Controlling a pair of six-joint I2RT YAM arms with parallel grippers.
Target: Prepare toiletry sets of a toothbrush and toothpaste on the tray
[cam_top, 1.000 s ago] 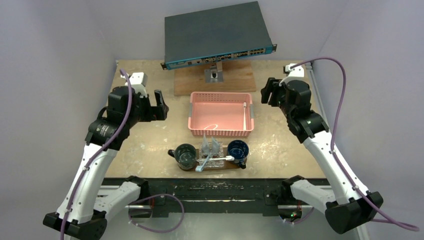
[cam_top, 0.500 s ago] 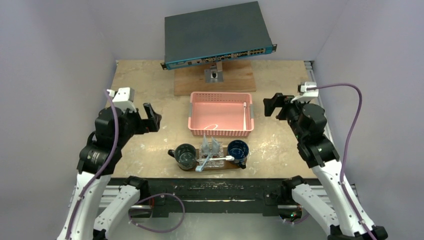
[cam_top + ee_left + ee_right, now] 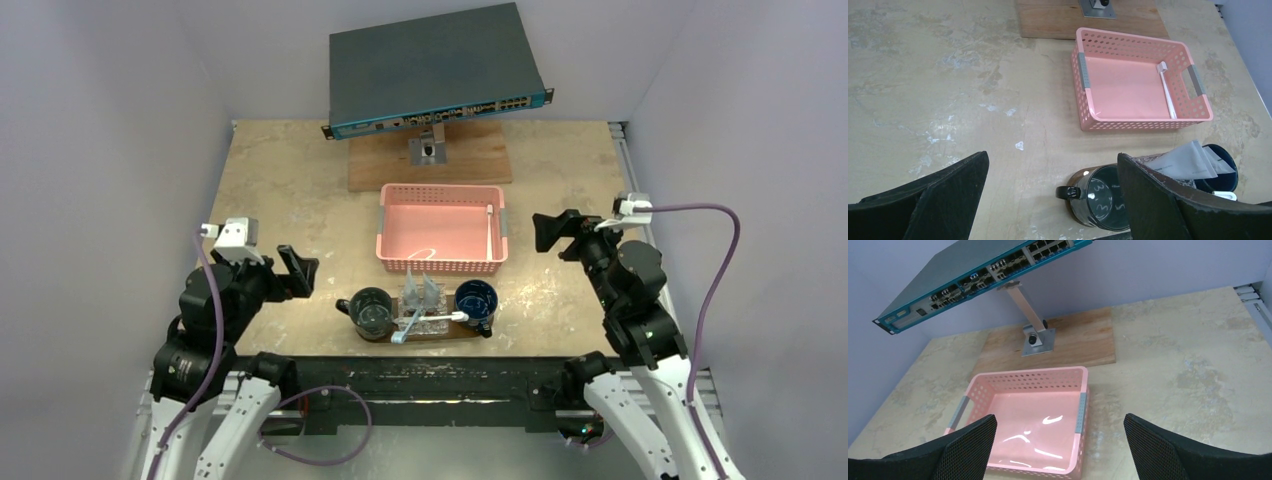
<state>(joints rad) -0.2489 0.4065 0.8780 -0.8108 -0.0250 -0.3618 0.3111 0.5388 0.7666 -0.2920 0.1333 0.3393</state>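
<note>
The sets (image 3: 421, 302) lie on the tray (image 3: 452, 334) between two mugs (image 3: 371, 310), at the tabletop's (image 3: 300, 180) 6 o'clock edge. At the tray's 12 o'clock, the basket (image 3: 440, 266) holds one spare toothbrush (image 3: 489, 230). Both arms have drawn back towards their bases. The left pincer (image 3: 299, 271) hangs wide open and empty at the tray's 9 o'clock, and the right pincer (image 3: 546, 231), just spread open and empty, at 2 o'clock. The job looks finished.

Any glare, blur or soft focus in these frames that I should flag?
Right wrist: white glare streaks on the floor of the basket, otherwise sharp. Left wrist: sharp, with small reflections inside the mug. Top view: even light but soft, and what lies on the tray is too small to resolve.
</note>
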